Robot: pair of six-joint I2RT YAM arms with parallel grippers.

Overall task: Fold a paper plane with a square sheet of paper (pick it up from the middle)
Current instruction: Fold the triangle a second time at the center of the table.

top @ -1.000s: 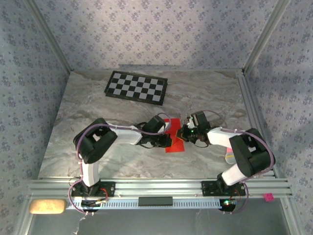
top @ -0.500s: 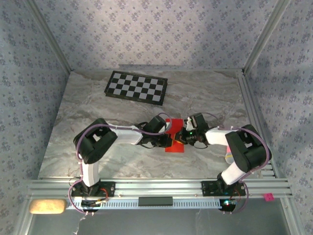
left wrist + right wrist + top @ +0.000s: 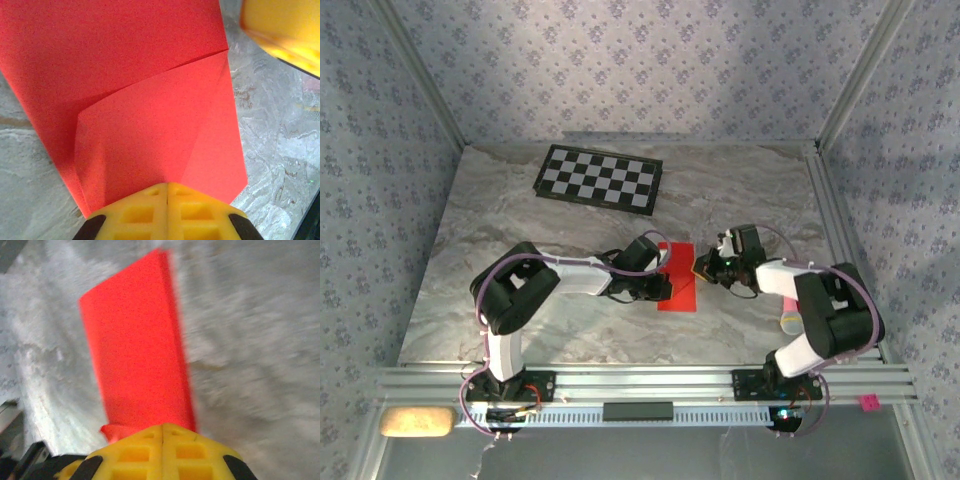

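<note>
Your paper (image 3: 680,296) lies flat on the table (image 3: 520,230), on the arm-base side of the checkerboard (image 3: 599,178) and a little to its right, well apart from it. It is no plain square any more: in your left wrist view one layer is folded over the sheet, with a slanted crease running across it and a raised flap edge on the left. Your left gripper (image 3: 666,286) sits on the side of the paper nearer the checkerboard's left end, its jaws fully closed. The yellow fingers (image 3: 145,212) meet along a thin seam right at the paper's edge, and the red sheet runs beneath them, but you cannot tell from here whether they pinch it or only press on it. Your right gripper (image 3: 702,268) is at the opposite edge, farther right of the checkerboard, also closed tight with its pads (image 3: 135,450) together. Its wrist view is blurred; the paper stretches away from the tips, with a small crumpled bit of red beside them, and any grip is unclear.
</note>
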